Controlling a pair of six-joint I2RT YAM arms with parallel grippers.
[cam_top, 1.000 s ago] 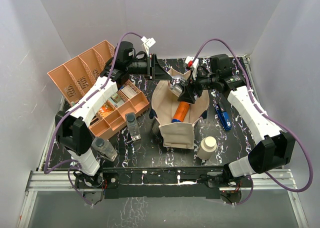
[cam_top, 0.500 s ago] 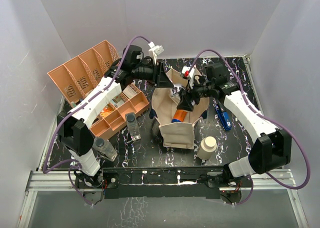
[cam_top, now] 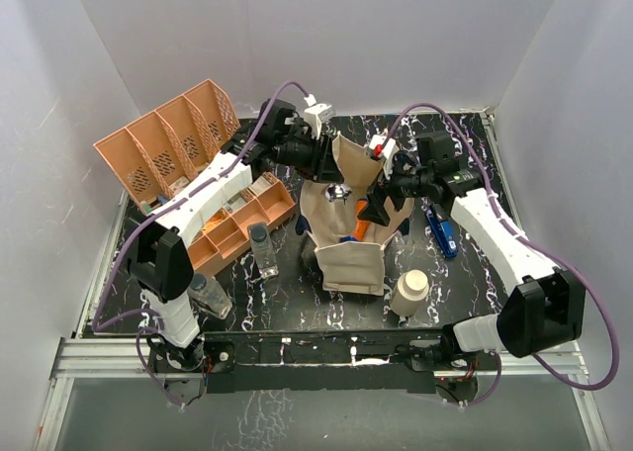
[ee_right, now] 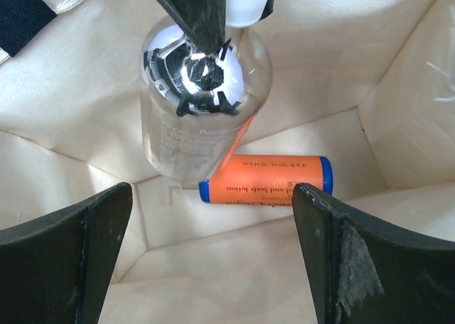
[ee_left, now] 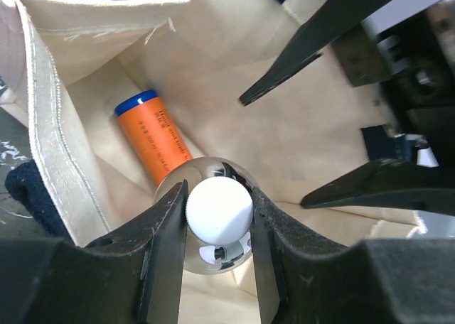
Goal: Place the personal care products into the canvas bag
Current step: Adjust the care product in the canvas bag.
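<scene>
From above, your right claw (cam_top: 368,210) covers part of the orange tube (cam_top: 353,230) in the canvas bag (cam_top: 351,265), and your left claw (cam_top: 333,178) at eleven o'clock hides only the cap end of its clear bottle (cam_top: 342,192).

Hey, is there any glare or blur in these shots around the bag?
Right wrist view: bright glare on the clear bottle, yet the print on the orange lotion tube is sharp; left wrist view: the near fingers are dark and soft, the white cap crisp; top external view: even light, only soft shadows beside the canvas bag.
</scene>
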